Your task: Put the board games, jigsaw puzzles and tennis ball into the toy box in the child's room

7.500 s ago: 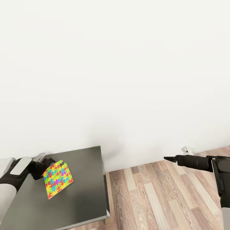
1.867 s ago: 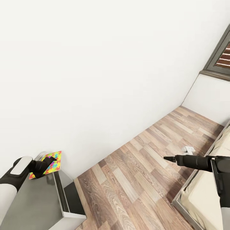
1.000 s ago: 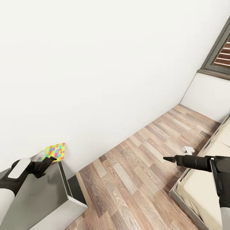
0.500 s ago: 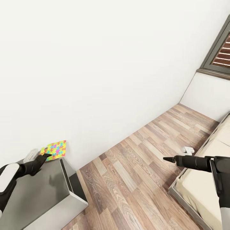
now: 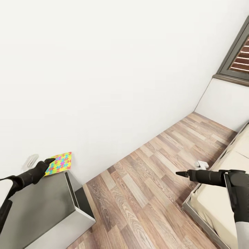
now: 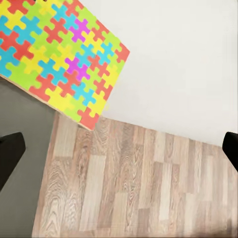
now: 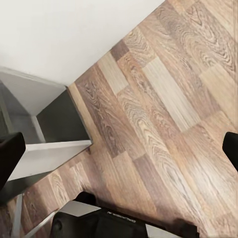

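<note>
One jigsaw [image 5: 59, 163] lies on the counter [image 5: 38, 204], unboxed; left claw [image 5: 48, 161] spread beside it; right claw [image 5: 180, 173] spread, empty.

Only the white lettering on the black robot part in the right wrist view. The jigsaw puzzle [image 5: 59, 162] is just coloured interlocking pieces, no letters or numbers printed on it, and the close-up from the left wrist shows the same thing. The white wall [image 5: 103, 76] is totally blank, and the wood plank floor [image 5: 145, 193] has only grain. The dark cabinet top [image 5: 38, 207] carries no label or brand mark either. The window frame [image 5: 238, 58] in the corner has no sign on it.
</note>
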Tool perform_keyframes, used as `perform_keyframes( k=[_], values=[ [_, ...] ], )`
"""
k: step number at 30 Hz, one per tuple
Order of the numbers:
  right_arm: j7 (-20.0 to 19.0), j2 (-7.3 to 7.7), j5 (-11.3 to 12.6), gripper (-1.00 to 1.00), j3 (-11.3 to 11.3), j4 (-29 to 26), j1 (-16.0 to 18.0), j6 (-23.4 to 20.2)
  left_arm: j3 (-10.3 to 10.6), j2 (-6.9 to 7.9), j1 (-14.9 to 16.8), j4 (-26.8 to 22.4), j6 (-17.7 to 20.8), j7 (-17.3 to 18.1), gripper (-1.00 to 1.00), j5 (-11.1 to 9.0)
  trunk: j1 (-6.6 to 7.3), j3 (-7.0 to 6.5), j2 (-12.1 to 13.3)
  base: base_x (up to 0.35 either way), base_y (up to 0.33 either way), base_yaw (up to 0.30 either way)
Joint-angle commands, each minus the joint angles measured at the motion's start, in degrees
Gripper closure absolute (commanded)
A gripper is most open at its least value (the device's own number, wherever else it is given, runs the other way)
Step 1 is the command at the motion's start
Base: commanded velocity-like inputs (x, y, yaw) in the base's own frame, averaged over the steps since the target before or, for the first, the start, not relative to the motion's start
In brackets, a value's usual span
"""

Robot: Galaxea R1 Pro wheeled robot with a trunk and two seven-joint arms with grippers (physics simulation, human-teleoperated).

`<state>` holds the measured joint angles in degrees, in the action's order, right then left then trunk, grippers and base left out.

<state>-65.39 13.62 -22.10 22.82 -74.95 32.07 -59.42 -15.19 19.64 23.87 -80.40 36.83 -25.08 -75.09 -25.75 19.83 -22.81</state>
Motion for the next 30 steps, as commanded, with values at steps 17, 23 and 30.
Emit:
perform_keyframes(
  k=[17,23,30],
  values=[
    [19.29,-3.04,0.75,-1.00,2.50,30.25,15.91,-0.36,10.97,-11.50,2.09,-10.55,3.06,-14.19,-1.00,-0.89,-0.03,0.10,-0.11,0.000,0.000,0.000],
    [25.61,-3.64,2.72,-1.00,7.66,41.28,21.11,3.05,15.60,-15.05,2.42,-11.24,3.20,-17.17,-1.00,-0.71,-0.03,0.10,-0.11,0.000,0.000,-0.010],
    [28.55,-4.55,3.68,-1.00,10.53,46.38,23.51,7.31,18.56,-17.37,3.16,-11.62,3.40,-18.44,-1.00,-0.71,-0.03,0.10,-0.11,0.000,0.000,-0.082]
  ],
)
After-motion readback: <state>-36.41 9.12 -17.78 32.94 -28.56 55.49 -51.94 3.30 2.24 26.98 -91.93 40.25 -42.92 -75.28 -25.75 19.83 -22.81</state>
